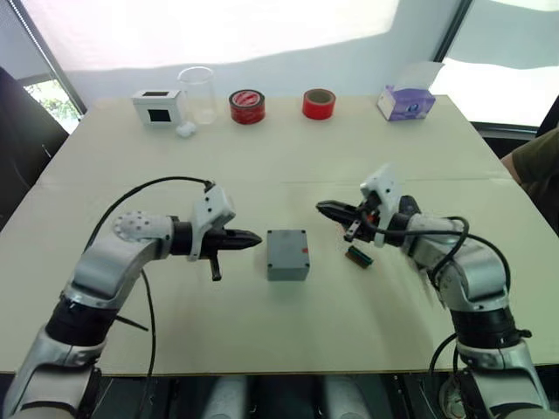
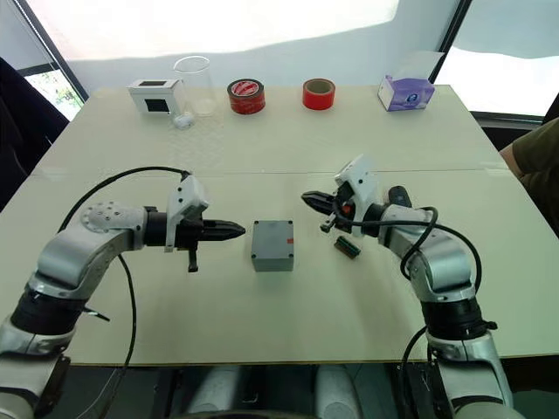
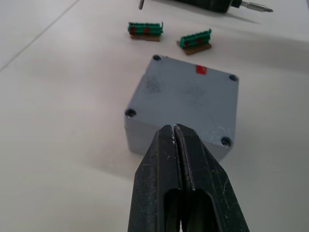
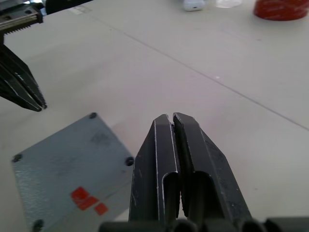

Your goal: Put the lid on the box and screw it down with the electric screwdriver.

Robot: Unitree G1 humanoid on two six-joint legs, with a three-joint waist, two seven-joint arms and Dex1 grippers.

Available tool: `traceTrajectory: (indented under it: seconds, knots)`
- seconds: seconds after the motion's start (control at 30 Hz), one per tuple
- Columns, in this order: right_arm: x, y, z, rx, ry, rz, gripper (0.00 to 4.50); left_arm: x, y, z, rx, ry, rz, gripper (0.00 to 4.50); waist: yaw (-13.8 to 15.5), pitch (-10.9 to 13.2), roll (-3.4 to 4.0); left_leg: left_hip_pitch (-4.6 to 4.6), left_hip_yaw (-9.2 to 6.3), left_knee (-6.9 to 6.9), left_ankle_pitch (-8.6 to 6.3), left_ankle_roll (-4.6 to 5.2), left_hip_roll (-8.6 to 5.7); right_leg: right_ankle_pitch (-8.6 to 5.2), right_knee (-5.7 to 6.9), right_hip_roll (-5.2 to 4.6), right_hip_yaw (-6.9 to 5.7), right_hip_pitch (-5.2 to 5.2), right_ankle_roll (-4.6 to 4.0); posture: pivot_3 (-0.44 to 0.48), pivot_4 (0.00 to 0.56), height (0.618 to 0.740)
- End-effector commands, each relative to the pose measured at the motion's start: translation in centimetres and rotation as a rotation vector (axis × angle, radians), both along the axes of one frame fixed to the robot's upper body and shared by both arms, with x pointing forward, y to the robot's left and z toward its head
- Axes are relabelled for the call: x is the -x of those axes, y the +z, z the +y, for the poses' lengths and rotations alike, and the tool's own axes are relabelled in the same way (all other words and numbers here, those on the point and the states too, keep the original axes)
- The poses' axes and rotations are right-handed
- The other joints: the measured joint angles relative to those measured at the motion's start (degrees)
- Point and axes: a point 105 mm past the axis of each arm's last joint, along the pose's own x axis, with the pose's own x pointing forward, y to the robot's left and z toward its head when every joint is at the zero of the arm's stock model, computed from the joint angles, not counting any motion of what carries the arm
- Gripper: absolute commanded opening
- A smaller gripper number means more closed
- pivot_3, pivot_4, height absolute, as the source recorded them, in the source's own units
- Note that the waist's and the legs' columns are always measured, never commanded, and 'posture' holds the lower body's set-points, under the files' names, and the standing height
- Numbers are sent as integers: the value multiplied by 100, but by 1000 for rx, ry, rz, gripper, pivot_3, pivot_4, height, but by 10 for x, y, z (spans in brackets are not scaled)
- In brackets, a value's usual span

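The grey box [image 1: 287, 254] stands at the table's middle. Its top face, with four corner screw holes and a small red mark, looks like the lid [image 3: 188, 94] sitting flush on it. My left gripper [image 1: 253, 237] is shut and empty, its tip level with the box and a short way to its left. To the box's right and a little farther back, my right gripper [image 1: 323, 208] hangs shut and empty above the table. The black electric screwdriver [image 3: 207, 4] lies beyond the box under my right arm, mostly hidden, with its thin bit showing in the left wrist view.
Two small green pieces [image 3: 145, 30] [image 3: 195, 38] lie just right of the box. Along the far edge stand a white box with a black window [image 1: 157, 106], a clear jar [image 1: 197, 94], two red tape rolls [image 1: 247, 106] [image 1: 319, 103] and a purple tissue box [image 1: 406, 102]. A person's sleeve [image 1: 534, 175] shows at the right.
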Motion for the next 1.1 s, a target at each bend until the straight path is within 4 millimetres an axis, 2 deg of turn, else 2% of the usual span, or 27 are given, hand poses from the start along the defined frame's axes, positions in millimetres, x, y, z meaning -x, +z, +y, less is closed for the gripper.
traceTrajectory:
  seconds: [0.03,0.4,1.0,1.03,1.07,1.1]
  knots:
    - [7,7,10,-20,25,-35,32,2,16,1,23,11,-54,0,7,0,0,0,0,0,0,0,-1,0,0,0,0,0,0,0,150,740]
    - [7,-8,12,20,35,10,32,-4,15,-2,26,38,-63,0,-5,0,0,1,-1,0,1,-1,-1,0,0,2,-2,0,0,0,150,740]
    - [2,-20,12,56,14,27,32,-6,14,-4,26,38,-70,0,-6,0,0,1,-1,0,1,-2,-1,0,0,2,-2,0,0,0,150,740]
    - [3,-20,12,56,20,32,550,-6,14,-4,27,38,-70,0,-6,0,0,1,-1,0,1,-2,-1,0,-1,2,-2,0,0,0,150,740]
    - [4,-20,12,55,24,35,745,-6,14,-4,27,38,-71,0,-6,0,0,1,-1,0,1,-2,-1,0,0,2,-2,0,0,0,150,740]
    - [5,-20,12,55,26,38,1168,-6,14,-4,28,38,-71,0,-7,0,0,1,-1,0,1,-2,-1,0,0,2,-2,0,0,0,150,740]
